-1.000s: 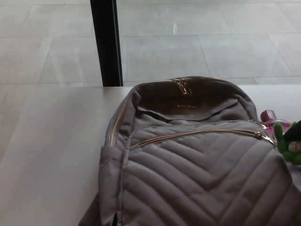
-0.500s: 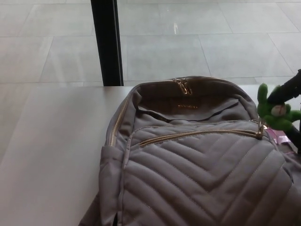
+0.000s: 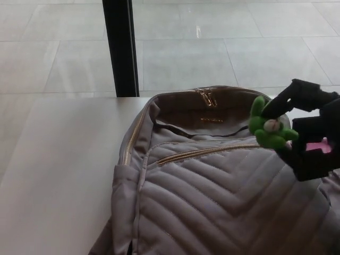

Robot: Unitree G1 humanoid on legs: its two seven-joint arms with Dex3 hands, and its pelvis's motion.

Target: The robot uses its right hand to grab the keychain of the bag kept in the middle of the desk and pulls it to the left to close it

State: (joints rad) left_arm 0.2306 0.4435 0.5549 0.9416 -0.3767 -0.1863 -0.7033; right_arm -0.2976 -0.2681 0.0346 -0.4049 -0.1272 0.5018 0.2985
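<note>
A grey quilted backpack [image 3: 212, 196] lies on the white desk [image 3: 58, 159] with its gold front zipper [image 3: 202, 152] running across the upper panel. My right hand [image 3: 308, 127] comes in from the right, above the bag's right shoulder, shut on a green plush keychain [image 3: 269, 127]. A pink piece [image 3: 319, 145] shows between the black fingers. A second gold zipper pull [image 3: 204, 96] sits at the bag's top. My left hand does not show.
A black vertical post [image 3: 120, 48] stands behind the desk at the left. Pale tiled floor [image 3: 239, 48] lies beyond the desk's far edge. Bare desk surface stretches to the left of the bag.
My right hand has come in from the right edge and moved left with the green keychain, carrying it from the bag's right side up over its right shoulder.
</note>
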